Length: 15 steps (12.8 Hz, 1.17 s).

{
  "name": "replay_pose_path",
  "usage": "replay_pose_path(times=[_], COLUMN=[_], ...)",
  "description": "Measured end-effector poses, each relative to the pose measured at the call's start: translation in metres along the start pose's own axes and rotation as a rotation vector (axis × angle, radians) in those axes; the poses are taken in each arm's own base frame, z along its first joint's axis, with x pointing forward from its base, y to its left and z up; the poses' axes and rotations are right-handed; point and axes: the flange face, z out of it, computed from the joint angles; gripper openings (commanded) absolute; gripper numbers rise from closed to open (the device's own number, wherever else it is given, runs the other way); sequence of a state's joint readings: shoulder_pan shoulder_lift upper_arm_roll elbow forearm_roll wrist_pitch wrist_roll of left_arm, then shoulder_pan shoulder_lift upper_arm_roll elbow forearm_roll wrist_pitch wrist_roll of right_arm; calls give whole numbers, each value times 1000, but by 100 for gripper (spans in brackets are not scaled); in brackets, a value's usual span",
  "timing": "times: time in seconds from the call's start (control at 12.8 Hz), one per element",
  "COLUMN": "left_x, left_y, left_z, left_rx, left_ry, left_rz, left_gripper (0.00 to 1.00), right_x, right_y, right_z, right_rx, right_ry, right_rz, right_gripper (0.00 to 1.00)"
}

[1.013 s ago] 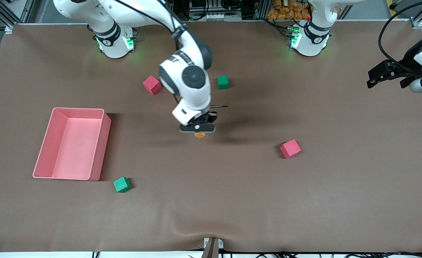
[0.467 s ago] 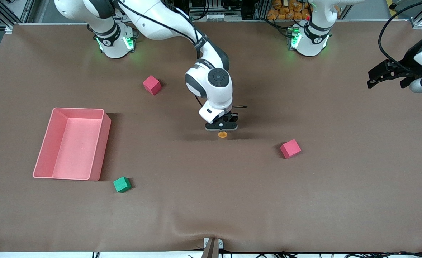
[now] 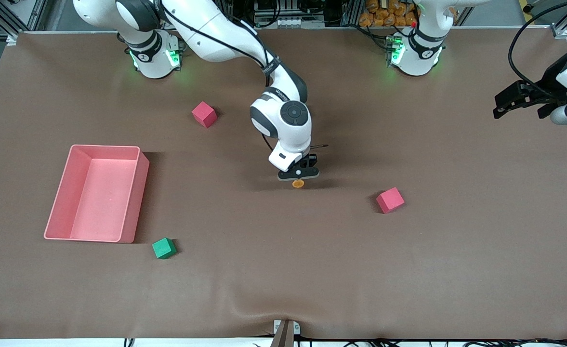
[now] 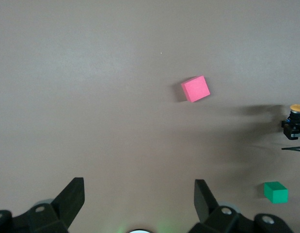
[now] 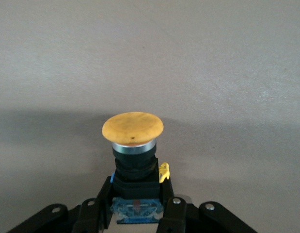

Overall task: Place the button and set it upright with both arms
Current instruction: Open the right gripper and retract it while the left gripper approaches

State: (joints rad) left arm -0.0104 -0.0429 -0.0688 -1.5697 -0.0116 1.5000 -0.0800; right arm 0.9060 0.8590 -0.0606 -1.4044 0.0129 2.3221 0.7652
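pink bin (image 3: 95,193) on brown table mat (image 3: 283,270); green cube (image 3: 164,248) just beside its near corner, red cubes (image 3: 204,114) (image 3: 390,200) well apart from it.

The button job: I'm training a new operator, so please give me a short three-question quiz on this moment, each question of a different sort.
1. True or false: the right gripper is shut on the button.
2. Multiple choice: the left gripper is
A. gripping a cube
B. open, waiting at the left arm's end of the table
C. inside the pink tray
3. Fill in: the cube lying closest to the pink tray is ____ in colour.

Key: 1 true. 2 B. 3 green; that is the green cube by the tray's corner that is nearest the front camera.
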Motion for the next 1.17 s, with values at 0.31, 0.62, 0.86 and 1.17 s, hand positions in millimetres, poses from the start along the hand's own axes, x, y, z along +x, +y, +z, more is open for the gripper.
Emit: replay_pose_path(times=[0.31,0.62,0.86,1.17], left_x=[0,-1,-3,-1], left_y=[0,0,0,4], left_z=[0,1,3,12], left_rx=[0,1,2,4], left_ry=[0,-8,-27,-58], left_rz=[0,1,1,9], left_gripper=[100,100,100,100], right_x=[7,48,90,127], right_y=[-5,25,89,201], right_z=[-13,-72,-132,-211], right_rx=[19,28,1,-15], right_ry=[22,50,25,3], right_rz=[5,61,95,74], right_gripper=[100,100,100,100])
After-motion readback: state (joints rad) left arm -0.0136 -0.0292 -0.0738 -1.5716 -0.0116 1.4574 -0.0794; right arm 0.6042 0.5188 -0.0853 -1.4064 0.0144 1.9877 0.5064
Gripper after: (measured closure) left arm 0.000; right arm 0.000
